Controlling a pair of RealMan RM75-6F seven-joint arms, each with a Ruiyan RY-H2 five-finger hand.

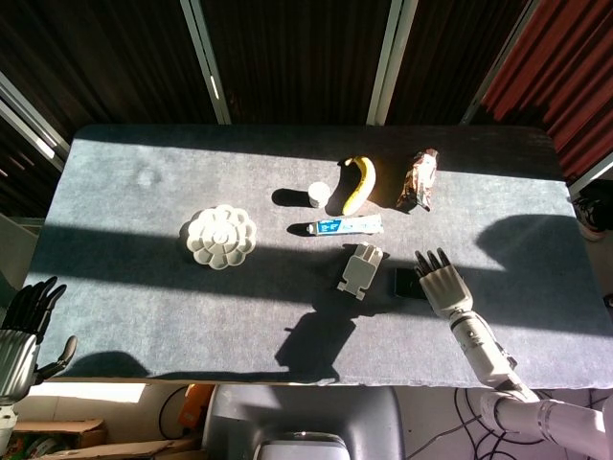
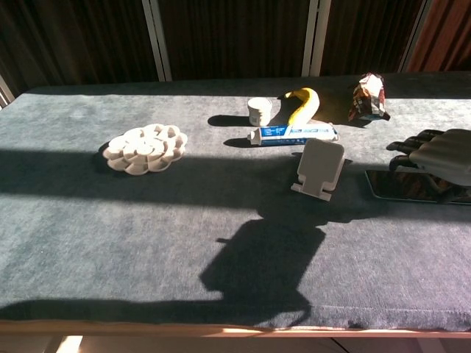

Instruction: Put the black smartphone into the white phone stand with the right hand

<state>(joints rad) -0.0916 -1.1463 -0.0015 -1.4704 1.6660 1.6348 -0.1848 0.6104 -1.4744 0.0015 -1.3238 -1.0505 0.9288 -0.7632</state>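
Work on the phone had begun with sliding it towards the stand, as far as I could judge. The black smartphone [image 2: 401, 184] lay flat on the grey table [image 1: 144, 297], right of centre in the head view and near the right edge in the chest view, just beside the white phone stand [image 1: 360, 268] but apart from it, with a strip of cloth showing between them. The stand stood upright and held nothing. The right hand [image 1: 441, 286] hung over the phone's far end, palm down, its fingers [image 2: 412, 144] stretched out side by side and slightly apart; in the chest view it seemed to hover, yet it was touching the phone, which had slid and turned along with it. Nothing was clasped in it. The left hand [image 1: 21, 331] sat off the table at the lower left corner of the head view, fingers spread, holding nothing and taking no part. Above the stand in the frame lay a toothpaste tube [image 1: 337, 226], and beyond it a banana [image 1: 359, 184], a small white cup [image 1: 318, 195] and a crumpled snack wrapper [image 1: 419, 179]; a white flower-shaped palette [image 1: 220, 237] sat to the left of centre. So most remained to be done: the phone had to be gripped, raised off the cloth, tilted upright and lowered into the stand's slot. Lifting so thin a slab lying flat looked to me the hard part, and the deep shadow over it would not help.
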